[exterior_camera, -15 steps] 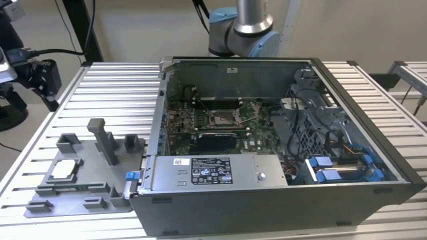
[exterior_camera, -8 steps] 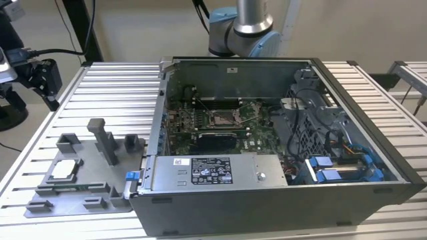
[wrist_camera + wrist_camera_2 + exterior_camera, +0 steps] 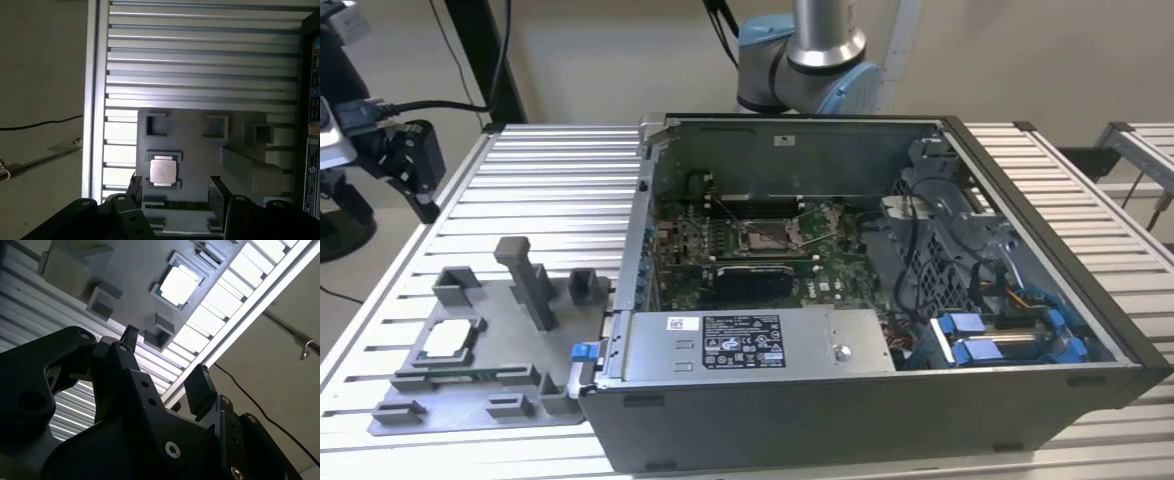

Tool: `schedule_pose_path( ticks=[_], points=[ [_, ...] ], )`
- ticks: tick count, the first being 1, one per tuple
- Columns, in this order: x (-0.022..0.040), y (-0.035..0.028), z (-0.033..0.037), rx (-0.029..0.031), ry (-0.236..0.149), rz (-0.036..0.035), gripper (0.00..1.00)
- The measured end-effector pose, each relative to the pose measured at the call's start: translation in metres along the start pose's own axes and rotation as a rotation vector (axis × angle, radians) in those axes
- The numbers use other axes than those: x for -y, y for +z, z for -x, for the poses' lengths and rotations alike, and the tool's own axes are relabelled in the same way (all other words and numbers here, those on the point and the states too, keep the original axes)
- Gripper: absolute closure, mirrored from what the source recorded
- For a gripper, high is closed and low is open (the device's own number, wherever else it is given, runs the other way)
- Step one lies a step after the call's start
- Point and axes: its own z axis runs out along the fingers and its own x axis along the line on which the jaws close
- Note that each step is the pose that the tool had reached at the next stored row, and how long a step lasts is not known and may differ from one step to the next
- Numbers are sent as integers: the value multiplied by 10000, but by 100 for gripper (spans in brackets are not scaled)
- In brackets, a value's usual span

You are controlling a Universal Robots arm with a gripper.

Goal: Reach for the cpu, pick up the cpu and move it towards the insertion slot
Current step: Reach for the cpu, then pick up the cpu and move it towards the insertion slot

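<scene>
Both tool (image 3: 175,184) fingers (image 3: 216,189) apart, cpu (image 3: 163,170) unobscured

Cpu (image 3: 163,171): top is pale silver-beige and plain, set in a darker surround. Fixture plate (image 3: 195,160): uniform matte grey, and its raised blocks are the same grey. Desk (image 3: 547,200): silver metal with a pattern of parallel ribs and dark grooves between them. Gripper (image 3: 175,189): black throughout. Computer case (image 3: 854,420): dark grey outside, lighter grey inside. Motherboard (image 3: 674,250): green. Insertion slot (image 3: 763,237): shiny silver frame, dark centre. Power supply (image 3: 814,345): silver-grey, carries a white label with black print. Drive clips (image 3: 987,348): bright blue. Arm (image 3: 821,45): silver tube, pale blue joint cap. Wall (image 3: 614,50): beige.
</scene>
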Motion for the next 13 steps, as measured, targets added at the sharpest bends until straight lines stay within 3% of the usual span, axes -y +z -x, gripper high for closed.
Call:
schedule_pose_path(
  ticks=[13],
  points=[
    [2, 41, 0, 2, 0, 1, 0]
  ],
)
